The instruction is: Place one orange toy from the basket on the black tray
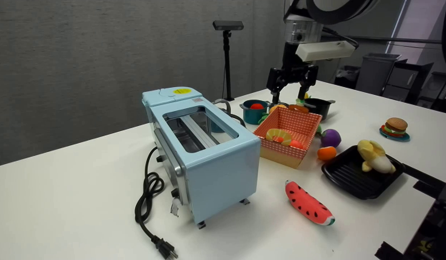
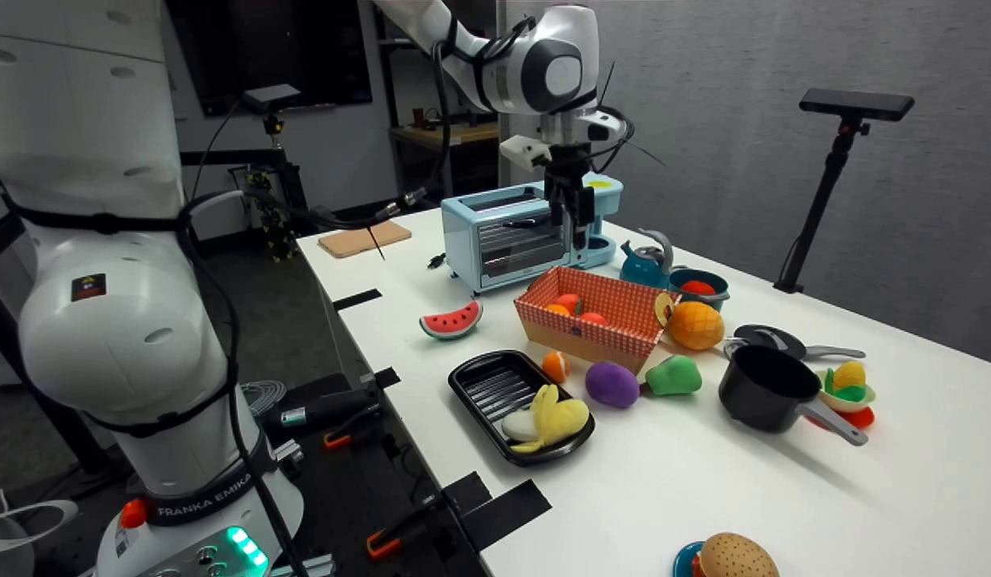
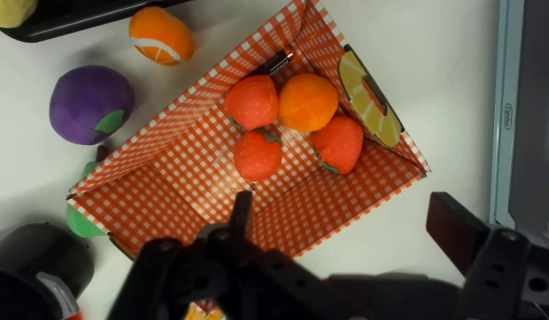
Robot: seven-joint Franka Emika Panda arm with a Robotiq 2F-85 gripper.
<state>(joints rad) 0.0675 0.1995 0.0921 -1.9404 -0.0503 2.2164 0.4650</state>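
Grey, cloth-textured wall (image 1: 82, 72) runs behind a smooth white table (image 1: 64, 202). Over the table hangs the gripper (image 3: 341, 213), unclenched, its jaws standing well apart; in the wrist view one overlaps a side of the basket (image 3: 137, 204), the other the table between basket and toaster (image 3: 507, 66).

Inside the basket, between one and two o'clock of its middle, sits the orange (image 3: 309, 102), round and plain-skinned. Strawberries (image 3: 252, 102), dotted red with green leaves, hem it in at nine, seven and five o'clock; at three stands the slotted handle (image 3: 367, 100), a yellow fruit slice. Toward eleven lies a dark cylinder (image 3: 274, 62) with a coppery end, partly hidden by a strawberry, its lettering hard to make out. Gingham checks cover the basket's inner faces.

Outside it, same view: a loose orange (image 3: 161, 35) with a white arc at eleven; a purple toy (image 3: 90, 98) at ten; a green toy (image 3: 83, 222) at eight, partly covered by the basket's corner; a pot (image 3: 61, 253) beyond, cut off, like the toaster at three.

In an exterior view the tray (image 2: 491, 389) shows black, ridged and low-rimmed, a half-peeled banana (image 2: 552, 421) in it toward four o'clock. Near it at eleven lies a watermelon slice (image 2: 451, 320); well apart at four, a burger (image 2: 736, 557), cut off below.
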